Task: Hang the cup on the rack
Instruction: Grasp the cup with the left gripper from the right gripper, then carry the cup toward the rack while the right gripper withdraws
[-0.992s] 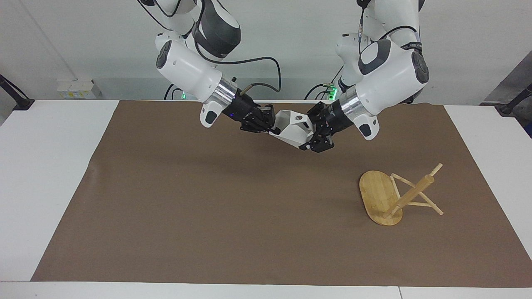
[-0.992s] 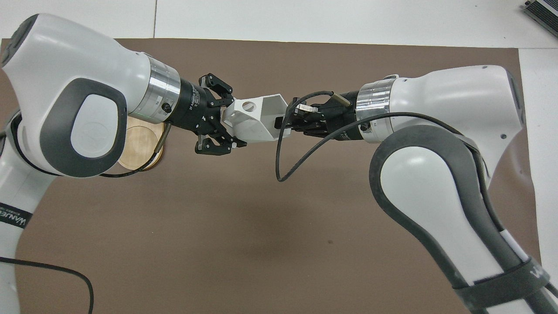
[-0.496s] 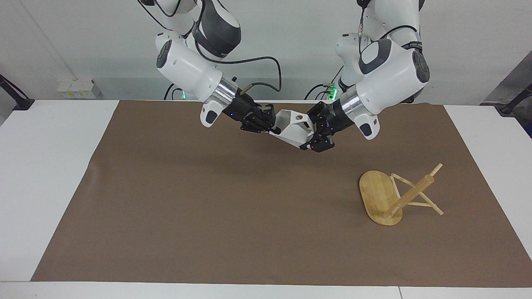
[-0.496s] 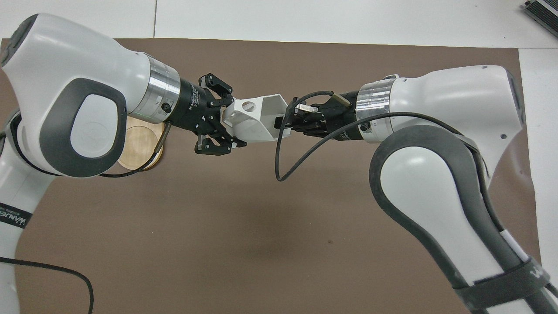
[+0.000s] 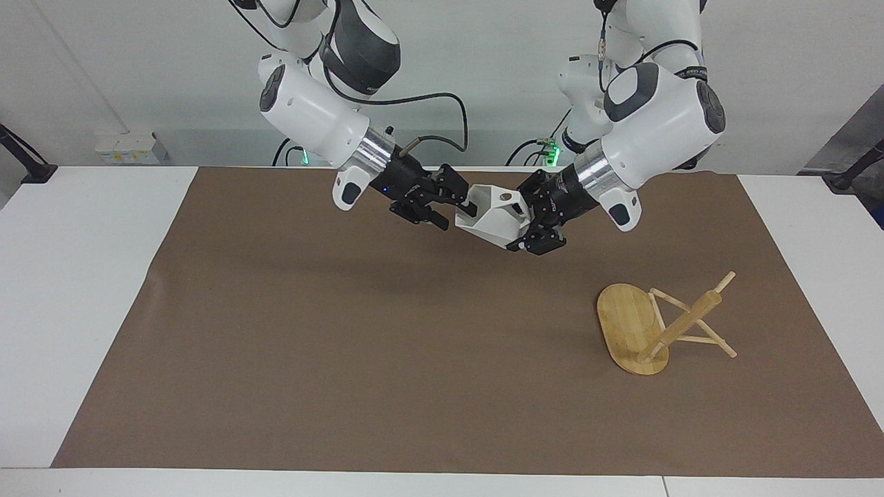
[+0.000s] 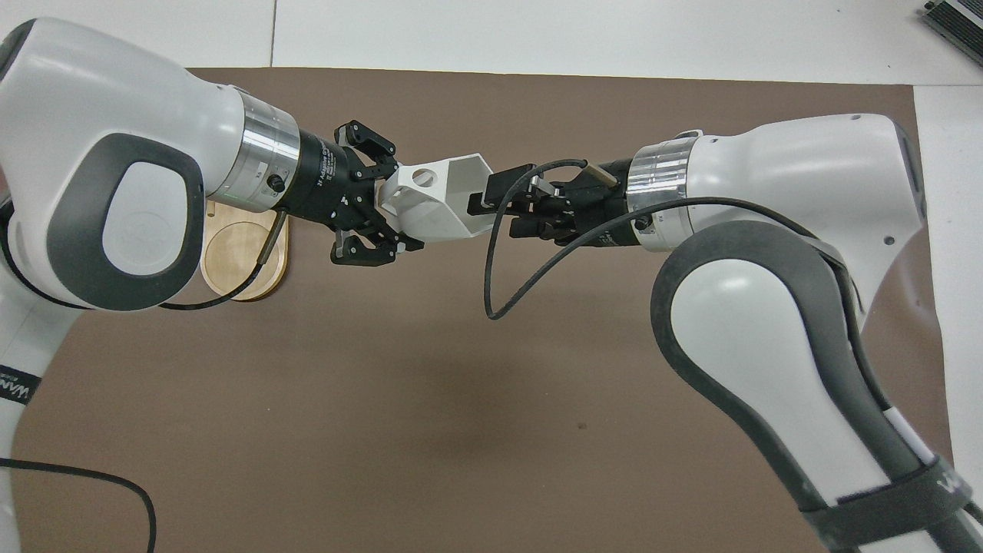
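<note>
Seen across the table, the right gripper [image 5: 452, 205] comes first, reaching in from the right arm's end over the robots' side of the brown mat [image 5: 345, 331]. Its jaws are spread apart, released, with the tips just at the open mouth of the cup [image 5: 492, 215] and not pinching its wall. From overhead, one black fingertip [image 6: 491, 183] sits at the rim of the mouth and the other fingertips lie just beside the cup's lower edge.

Between the two sets of jaws hangs the cup [image 6: 438, 203], white and faceted, in the air over the mat and lying on its side. Its mouth faces the right gripper's jaws, and its blocky handle with the round hole points up and toward the left gripper.

Next is the left gripper [image 5: 532, 224], coming in from the left arm's end. Its jaws are clenched on the cup's base end, one finger above and one below, and it carries the cup alone. From overhead, the left gripper [image 6: 384, 203] has its black fingers framing the handle side of the cup.

Last comes the rack [image 5: 656, 324], resting on the mat toward the left arm's end, well apart from both sets of jaws. Its oval base lies flat and its post and pegs rise from it, so it stands upright. From overhead only part of the rack [image 6: 246, 253] shows, under the left arm.
</note>
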You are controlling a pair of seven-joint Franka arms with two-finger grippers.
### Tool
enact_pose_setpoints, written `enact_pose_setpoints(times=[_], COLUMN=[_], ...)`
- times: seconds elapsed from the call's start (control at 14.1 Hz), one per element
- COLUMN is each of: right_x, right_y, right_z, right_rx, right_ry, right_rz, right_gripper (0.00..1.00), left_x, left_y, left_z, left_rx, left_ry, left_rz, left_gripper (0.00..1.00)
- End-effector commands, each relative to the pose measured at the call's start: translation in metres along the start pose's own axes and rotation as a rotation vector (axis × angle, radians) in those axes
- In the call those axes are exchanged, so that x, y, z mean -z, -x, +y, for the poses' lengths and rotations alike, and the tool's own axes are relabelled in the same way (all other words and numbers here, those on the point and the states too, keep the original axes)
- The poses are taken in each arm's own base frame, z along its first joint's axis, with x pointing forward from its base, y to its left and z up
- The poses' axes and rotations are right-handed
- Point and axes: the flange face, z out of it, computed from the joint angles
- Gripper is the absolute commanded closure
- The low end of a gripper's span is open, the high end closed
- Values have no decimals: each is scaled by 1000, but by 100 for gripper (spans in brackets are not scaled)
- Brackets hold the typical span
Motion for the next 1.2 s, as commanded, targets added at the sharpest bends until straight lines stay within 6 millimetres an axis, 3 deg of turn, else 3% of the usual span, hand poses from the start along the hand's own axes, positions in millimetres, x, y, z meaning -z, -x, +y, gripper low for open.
enact_pose_setpoints(times=[0.0, 0.21, 0.35, 0.5, 0.71, 0.85, 1.13], right_x=[15, 44, 61, 95, 151, 170, 216], right_y=[2, -5, -12, -21, -27, -23, -36], right_z=[-3, 9, 32, 57, 72, 76, 105], right_rx=[-5, 103, 167, 197, 157, 170, 290], right_ry=[-6, 170, 363, 533, 557, 590, 722], right_rz=[20, 91, 101, 124, 195, 191, 208], right_gripper=[0, 0, 0, 0, 0, 0, 0], left_x=[13, 16, 20, 28, 27, 26, 34], left_y=[-28, -47, -61, -78, -100, -115, -144], left_z=[0, 5, 11, 17, 20, 19, 21], left_rx=[122, 200, 251, 307, 412, 479, 666], left_ry=[33, 90, 135, 160, 225, 240, 302], left_rz=[5, 25, 37, 34, 85, 89, 124], left_gripper=[100, 100, 100, 100, 100, 100, 100])
